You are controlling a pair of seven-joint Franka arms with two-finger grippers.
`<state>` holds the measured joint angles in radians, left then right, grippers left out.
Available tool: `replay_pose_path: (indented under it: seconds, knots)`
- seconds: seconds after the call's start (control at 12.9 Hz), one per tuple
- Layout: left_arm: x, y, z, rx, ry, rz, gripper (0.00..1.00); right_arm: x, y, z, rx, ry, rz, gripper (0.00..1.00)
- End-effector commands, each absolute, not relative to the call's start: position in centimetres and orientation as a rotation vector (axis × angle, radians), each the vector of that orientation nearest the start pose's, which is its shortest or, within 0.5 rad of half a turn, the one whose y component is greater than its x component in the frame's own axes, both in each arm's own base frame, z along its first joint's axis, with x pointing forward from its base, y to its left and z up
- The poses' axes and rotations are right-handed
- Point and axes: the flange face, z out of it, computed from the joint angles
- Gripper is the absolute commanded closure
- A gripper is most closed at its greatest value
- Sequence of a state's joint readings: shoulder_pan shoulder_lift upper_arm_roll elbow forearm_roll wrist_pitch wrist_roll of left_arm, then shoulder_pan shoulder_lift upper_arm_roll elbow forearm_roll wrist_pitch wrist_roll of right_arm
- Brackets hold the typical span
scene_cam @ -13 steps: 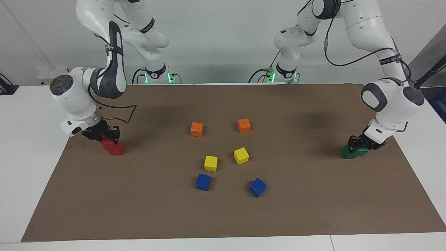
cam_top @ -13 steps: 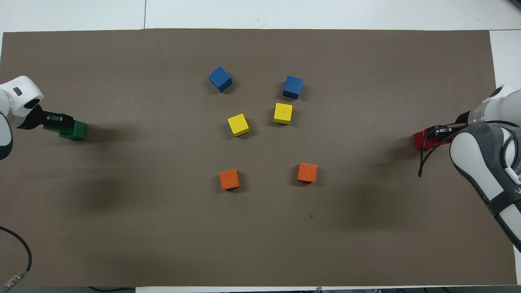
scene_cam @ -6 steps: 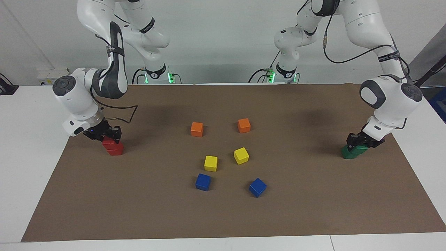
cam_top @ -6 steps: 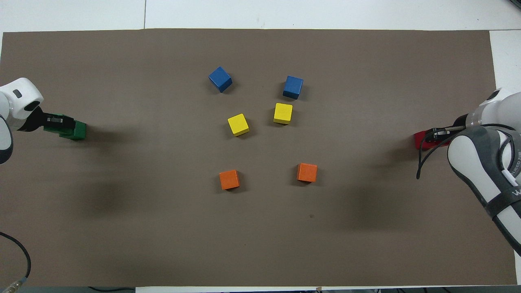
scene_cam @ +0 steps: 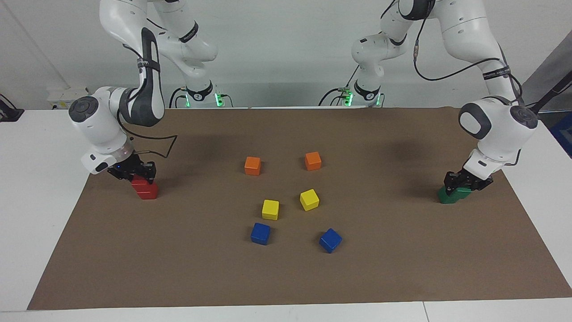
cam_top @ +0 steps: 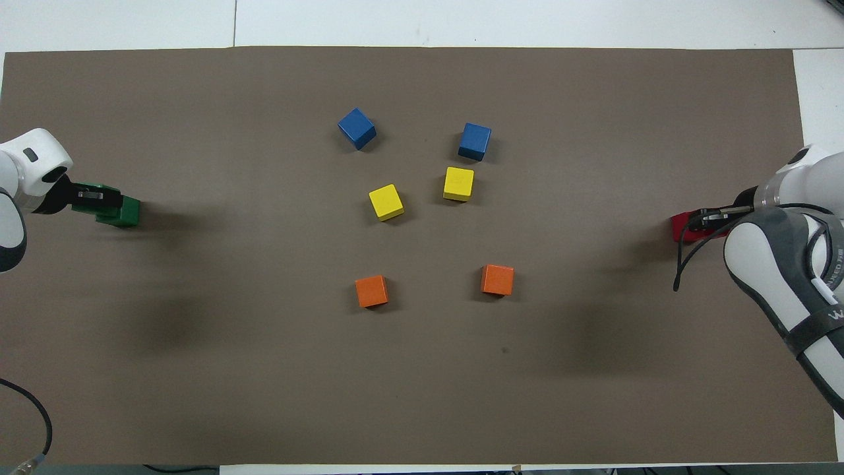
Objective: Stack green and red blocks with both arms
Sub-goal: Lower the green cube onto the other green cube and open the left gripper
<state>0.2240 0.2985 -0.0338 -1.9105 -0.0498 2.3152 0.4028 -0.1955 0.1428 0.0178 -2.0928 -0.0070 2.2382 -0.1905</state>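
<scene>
The brown mat (scene_cam: 286,277) is lying on the tabletop (scene_cam: 40,210). At the picture's left, the right gripper (scene_cam: 142,175) is squeezing the top red block (scene_cam: 139,181). At the right, the left gripper (scene_cam: 460,184) is sitting on the green blocks (scene_cam: 452,195); I cannot tell its grip.
</scene>
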Motion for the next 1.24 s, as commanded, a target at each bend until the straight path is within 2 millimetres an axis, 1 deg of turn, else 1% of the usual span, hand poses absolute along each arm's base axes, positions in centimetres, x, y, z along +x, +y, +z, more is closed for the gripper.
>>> replay_pose_path:
  seconds: [0.0,0.08,0.23,0.31,0.39,0.46,0.54,0.62,0.7,0.77,0.85,0.93,1.01,1.08,1.16]
  knots:
    - [60.7,11.7,35.9,-3.138,0.302,-0.223,0.0,55.1,-10.5,35.8,-3.151,-0.06,-0.031,0.99]
    - [60.8,11.6,35.9,-3.138,0.305,-0.223,0.0,55.0,-10.9,35.8,-3.151,-0.048,-0.029,0.99]
    - [60.9,11.5,36.3,-3.138,0.298,-0.228,0.0,55.0,-10.9,35.8,-3.151,-0.048,-0.029,0.98]
    - [61.0,11.5,36.5,-3.139,0.296,-0.226,0.0,55.0,-10.9,35.8,-3.151,-0.048,-0.031,0.86]
    - [61.3,11.5,37.7,-3.139,0.293,-0.235,0.0,55.0,-10.9,35.8,-3.151,-0.046,-0.031,0.73]
    - [61.8,11.3,39.1,-3.145,0.298,-0.223,0.0,55.0,-10.9,35.8,-3.151,-0.043,-0.031,0.72]
    - [62.5,10.9,41.1,-3.154,0.313,-0.197,0.0,55.0,-10.9,35.8,-3.151,-0.038,-0.031,0.62]
    - [63.0,10.4,43.7,-3.164,0.302,-0.179,0.0,55.0,-10.9,35.8,-3.151,-0.031,-0.031,0.44]
    - [63.5,9.3,46.7,-3.171,0.263,-0.164,0.0,55.1,-10.8,35.8,-3.151,-0.031,-0.031,0.24]
    - [63.6,8.2,49.1,-3.171,0.248,-0.138,0.0,55.1,-10.8,35.9,-3.152,-0.029,-0.034,0.0]
    - [63.5,7.7,51.4,-3.175,0.203,-0.131,0.0,55.1,-10.8,35.9,-3.151,-0.029,-0.032,0.0]
    - [62.6,6.8,54.0,-3.181,0.105,-0.149,0.0,55.1,-10.8,36.0,-3.151,-0.031,-0.027,0.0]
    - [61.4,5.8,56.0,-3.185,0.044,-0.152,0.0,55.2,-10.7,36.2,-3.149,-0.032,-0.02,0.0]
    - [60.4,4.9,57.2,-3.191,0.006,-0.111,0.0,55.5,-10.5,36.7,-3.147,-0.033,-0.028,0.0]
    - [59.3,4.6,58.4,-3.195,-0.02,-0.079,0.0,56.0,-10.1,37.5,-3.139,-0.032,-0.025,0.0]
